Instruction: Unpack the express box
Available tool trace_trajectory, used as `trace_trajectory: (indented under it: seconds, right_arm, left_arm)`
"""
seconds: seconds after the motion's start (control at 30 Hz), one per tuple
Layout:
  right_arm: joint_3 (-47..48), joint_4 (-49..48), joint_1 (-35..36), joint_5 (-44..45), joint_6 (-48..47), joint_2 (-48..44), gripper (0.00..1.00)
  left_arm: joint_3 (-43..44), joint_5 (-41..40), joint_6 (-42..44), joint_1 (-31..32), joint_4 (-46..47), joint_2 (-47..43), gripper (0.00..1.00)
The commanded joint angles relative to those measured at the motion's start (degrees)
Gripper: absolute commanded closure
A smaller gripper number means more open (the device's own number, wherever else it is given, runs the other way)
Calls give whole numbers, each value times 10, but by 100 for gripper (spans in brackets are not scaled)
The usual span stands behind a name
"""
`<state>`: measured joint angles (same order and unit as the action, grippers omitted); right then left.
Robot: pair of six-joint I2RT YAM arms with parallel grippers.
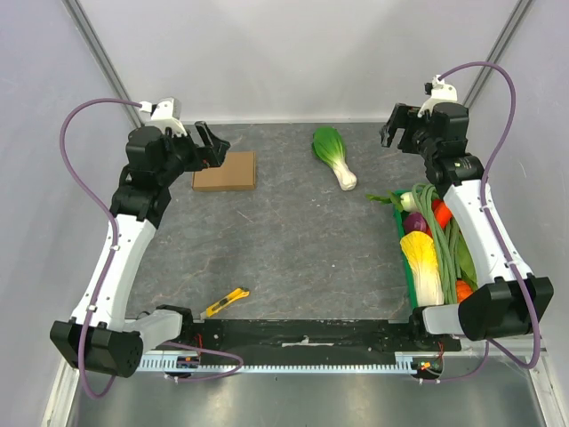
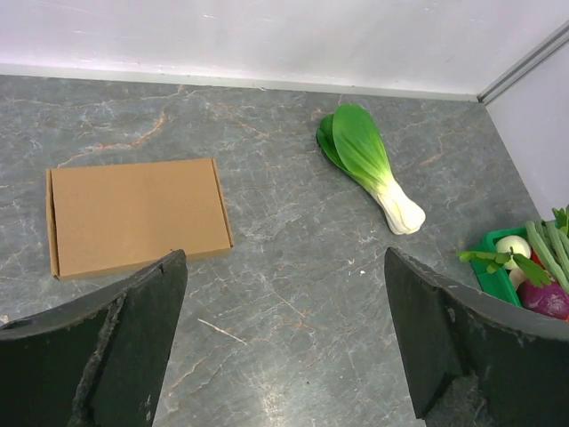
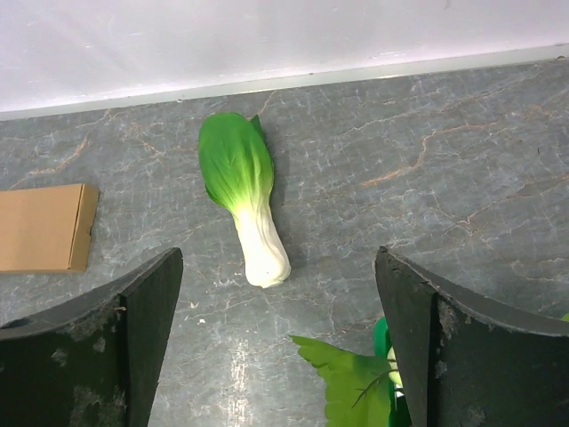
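The express box (image 1: pixel 224 171) is a flat brown cardboard box lying closed on the grey table at the back left. In the left wrist view the express box (image 2: pixel 133 216) sits ahead and to the left of the fingers. My left gripper (image 1: pixel 209 142) hovers high over its far left corner, open (image 2: pixel 284 258), with only bare table between the jaws. My right gripper (image 1: pixel 400 124) hangs at the back right, open (image 3: pixel 277 258) and empty, above the table near the crate's far end. The box's end (image 3: pixel 40 229) shows at the left edge of the right wrist view.
A green-and-white bok choy (image 1: pixel 334 156) (image 2: pixel 369 165) (image 3: pixel 242 196) lies at the back centre. A green crate (image 1: pixel 410 276) (image 2: pixel 489 271) of vegetables stands along the right side under the right arm. A yellow utility knife (image 1: pixel 227 302) lies near the front left edge.
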<state>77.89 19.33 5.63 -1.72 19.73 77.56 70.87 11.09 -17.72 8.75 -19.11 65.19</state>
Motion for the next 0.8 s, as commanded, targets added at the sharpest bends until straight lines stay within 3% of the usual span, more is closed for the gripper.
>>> trace_trajectory:
  seconds: [0.0,0.43,0.63,0.77]
  right_arm:
    - [15,-5,-2,-7,-1,-17,4]
    - [7,-8,19,-56,16,1,4]
    - [10,-17,86,-72,-12,14,5]
    - [10,-18,147,-58,-21,33,5]
  left_arm:
    - [0,7,-3,1,28,-22,3]
    - [-27,25,-4,-8,6,-40,0]
    - [-24,-45,-42,-46,-51,-17,2]
    - [-2,7,-82,-109,-89,51,9]
